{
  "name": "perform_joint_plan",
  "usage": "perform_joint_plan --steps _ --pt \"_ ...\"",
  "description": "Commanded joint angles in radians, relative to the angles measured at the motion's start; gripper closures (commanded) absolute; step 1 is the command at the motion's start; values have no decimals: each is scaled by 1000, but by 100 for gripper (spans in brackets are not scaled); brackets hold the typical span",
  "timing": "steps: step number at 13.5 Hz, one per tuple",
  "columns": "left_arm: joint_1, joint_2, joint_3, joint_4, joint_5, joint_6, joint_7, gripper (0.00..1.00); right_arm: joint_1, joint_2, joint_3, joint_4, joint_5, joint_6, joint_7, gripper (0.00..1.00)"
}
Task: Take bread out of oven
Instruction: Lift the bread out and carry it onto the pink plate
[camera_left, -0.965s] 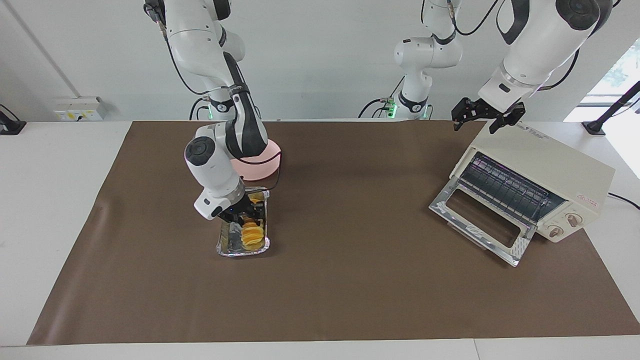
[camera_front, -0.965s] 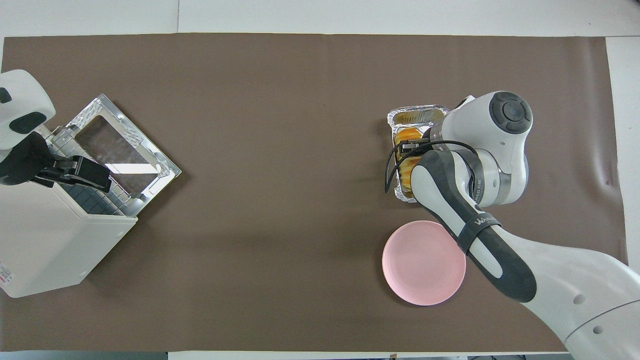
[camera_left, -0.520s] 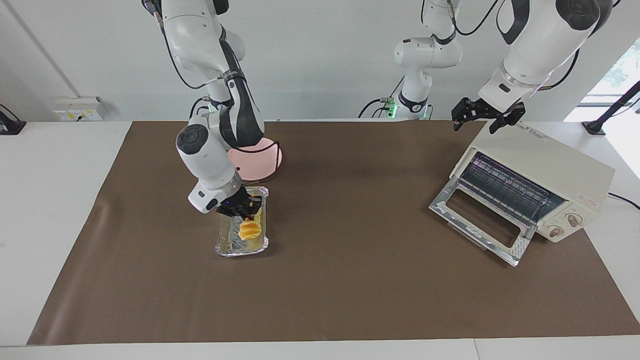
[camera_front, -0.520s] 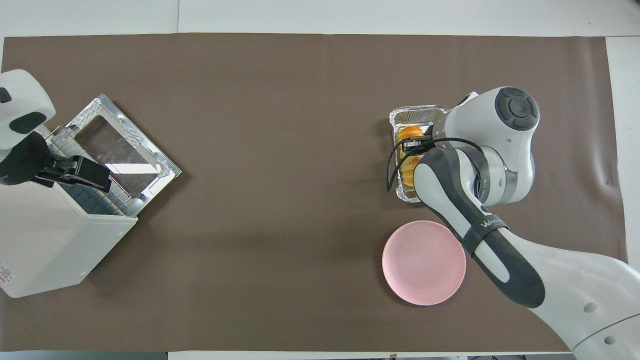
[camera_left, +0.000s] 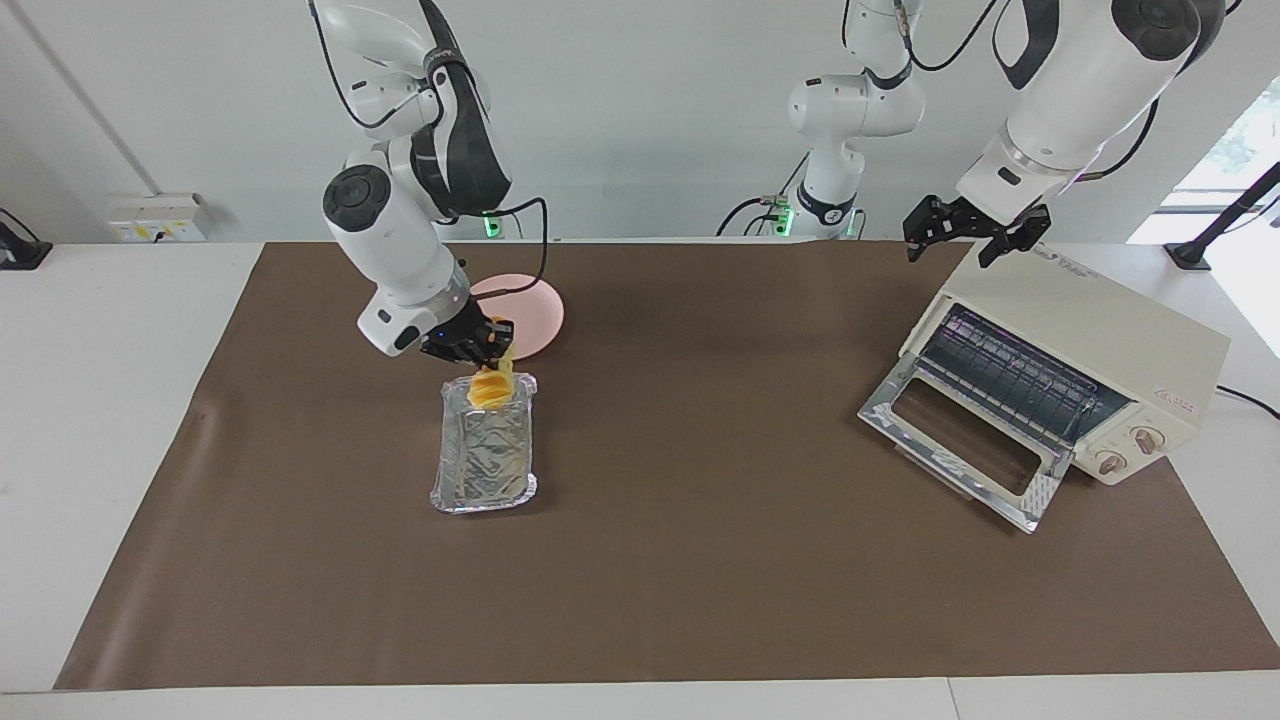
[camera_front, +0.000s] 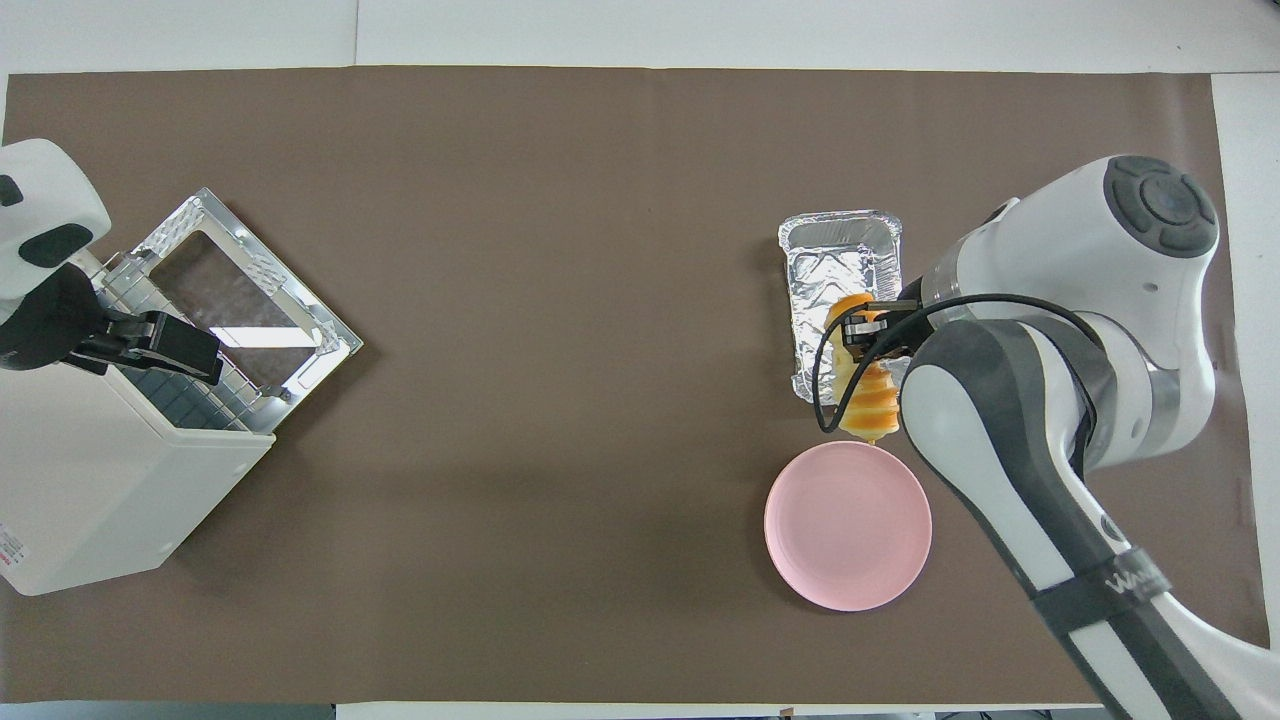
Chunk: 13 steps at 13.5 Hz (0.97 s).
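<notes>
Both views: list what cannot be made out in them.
- Oven inside: the facing view shows only the rack front; in the overhead view the left gripper covers it.
- Knob markings: too small in the facing view.
- Bread: its upper end is hidden by the right gripper that is shut on it.
- Plate: part is hidden by the right gripper in the facing view.
- Tray: one corner is under the right arm in the overhead view.

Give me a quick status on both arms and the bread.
Right gripper shut on bread, lifted over foil tray. Left gripper open, waiting over oven. Nothing blocking pink plate.
</notes>
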<state>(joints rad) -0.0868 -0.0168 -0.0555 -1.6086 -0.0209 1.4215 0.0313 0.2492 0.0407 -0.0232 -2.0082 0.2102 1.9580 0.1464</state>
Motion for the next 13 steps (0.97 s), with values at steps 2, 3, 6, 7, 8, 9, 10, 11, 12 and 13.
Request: perform_joint_plan --steps 2,3,6,7,8,9,10,11,12,13 --pt "10 -23 -7 -24 16 19 7 0 53 -203 8 -278 -17 38 53 100" --pt "10 -22 -7 -24 15 19 7 0 67 -238 8 -329 -17 39 70 100" --pt "9 -22 -7 -24 16 19 7 0 123 -353 14 -534 -17 158 113 100" --pt "10 -22 -7 -24 16 19 7 0 128 -378 14 -593 -17 209 113 100" --pt "10 -22 -7 -24 15 19 7 0 128 -387 14 -622 -17 235 111 100" --pt "9 -22 -7 -24 16 19 7 0 127 -387 14 -633 -17 249 107 100" --pt "10 -22 -7 -24 16 19 7 0 124 -380 14 -633 -18 277 105 100" --pt "10 -23 -7 -24 16 19 7 0 122 -363 14 -633 -19 310 102 100" --pt "9 -23 -7 -24 16 19 7 0 124 -345 14 -635 -19 344 102 100" --pt "9 -22 -7 -24 16 19 7 0 127 -328 14 -635 -19 369 102 100"
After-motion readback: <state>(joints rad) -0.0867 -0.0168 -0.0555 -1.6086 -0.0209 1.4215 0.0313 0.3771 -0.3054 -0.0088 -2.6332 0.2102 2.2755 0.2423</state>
